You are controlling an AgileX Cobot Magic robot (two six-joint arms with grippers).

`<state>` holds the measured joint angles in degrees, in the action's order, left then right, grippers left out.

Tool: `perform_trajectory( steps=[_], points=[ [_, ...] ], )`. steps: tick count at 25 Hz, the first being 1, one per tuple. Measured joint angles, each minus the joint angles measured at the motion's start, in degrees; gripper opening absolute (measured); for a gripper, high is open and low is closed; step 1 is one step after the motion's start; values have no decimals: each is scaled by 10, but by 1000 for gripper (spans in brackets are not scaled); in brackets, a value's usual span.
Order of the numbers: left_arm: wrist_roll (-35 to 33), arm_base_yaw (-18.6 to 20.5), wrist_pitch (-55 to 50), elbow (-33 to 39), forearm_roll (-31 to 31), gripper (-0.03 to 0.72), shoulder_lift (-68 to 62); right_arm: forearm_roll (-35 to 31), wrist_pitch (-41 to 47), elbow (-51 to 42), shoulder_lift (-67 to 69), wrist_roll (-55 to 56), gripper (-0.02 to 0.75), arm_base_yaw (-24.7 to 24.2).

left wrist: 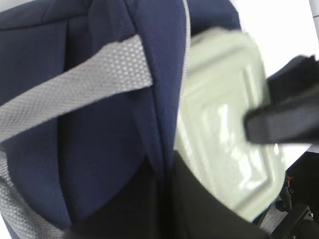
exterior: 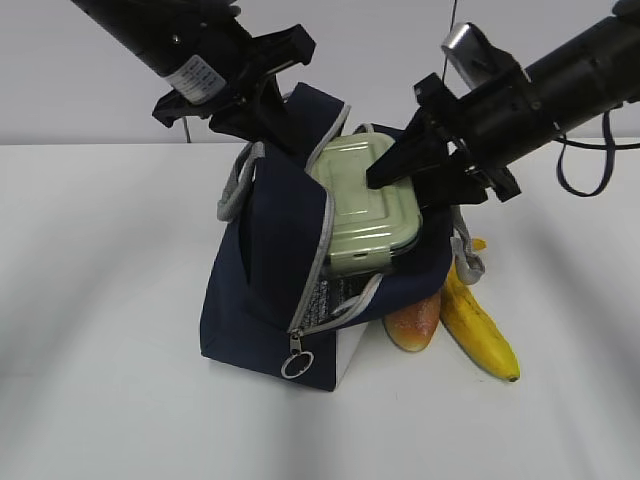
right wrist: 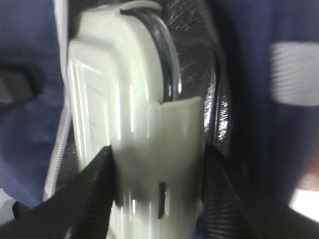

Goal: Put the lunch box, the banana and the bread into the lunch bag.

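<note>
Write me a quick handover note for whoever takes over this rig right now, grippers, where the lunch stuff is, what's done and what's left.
Right gripper: shut on the lunch box, which sits tilted, partly inside the open mouth of the lunch bag.
Left gripper: at the bag's upper flap by the grey handle, apparently holding the bag open; its grip is not clearly visible.
Banana and bread: on the table to the right of the bag, side by side.
Done: nothing fully packed yet.
Left: seat and release the lunch box, then load the banana and the bread.
</note>
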<state>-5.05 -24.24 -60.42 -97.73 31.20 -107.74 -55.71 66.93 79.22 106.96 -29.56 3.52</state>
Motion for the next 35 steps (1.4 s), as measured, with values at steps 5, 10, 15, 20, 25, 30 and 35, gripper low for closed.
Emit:
perform_trajectory(
  steps=[5,10,15,20,25,30,35],
  points=[
    [0,0,0,0,-11,0,0,3,-61,0,0,0,361,46],
    [0,1,-10,0,-30,0,-3,-13,-115,0,13,0,361,56],
    [0,1,-22,0,-42,0,-17,-64,-120,0,60,-15,361,57],
    [-1,1,-28,0,-46,0,-18,-99,-131,7,100,-41,361,72],
    [-1,1,-32,0,-47,0,-19,-104,-154,12,134,-46,361,97],
    [-1,1,-35,0,-47,0,-19,-102,-178,12,146,-47,361,103],
    [-1,1,-35,0,-47,0,-19,-78,-188,14,146,-46,365,103]
  ],
)
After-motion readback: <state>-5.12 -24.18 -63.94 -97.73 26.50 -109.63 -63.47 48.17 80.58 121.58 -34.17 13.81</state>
